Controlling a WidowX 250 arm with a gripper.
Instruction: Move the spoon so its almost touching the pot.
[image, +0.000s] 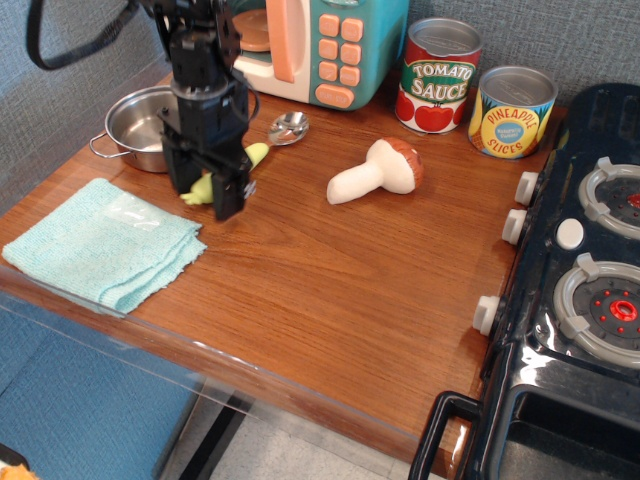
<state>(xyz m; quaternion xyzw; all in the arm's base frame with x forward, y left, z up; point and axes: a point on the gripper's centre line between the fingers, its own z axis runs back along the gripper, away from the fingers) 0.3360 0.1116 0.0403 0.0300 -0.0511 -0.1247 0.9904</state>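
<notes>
The spoon (288, 127) lies on the wooden table (330, 270), its silver bowl pointing up-right and its pale yellow-green handle running down-left. My gripper (207, 192) stands over the handle's end with its black fingers (229, 195) spread to either side of it, open. The shiny steel pot (135, 125) sits just left of the gripper. The gripper body hides the pot's right edge and the gap between pot and spoon handle.
A folded teal cloth (100, 240) lies at the front left. A toy mushroom (375, 172) lies mid-table. A toy microwave (320, 45), a tomato sauce can (440, 75) and a pineapple can (512, 110) line the back. A toy stove (590, 260) stands at the right.
</notes>
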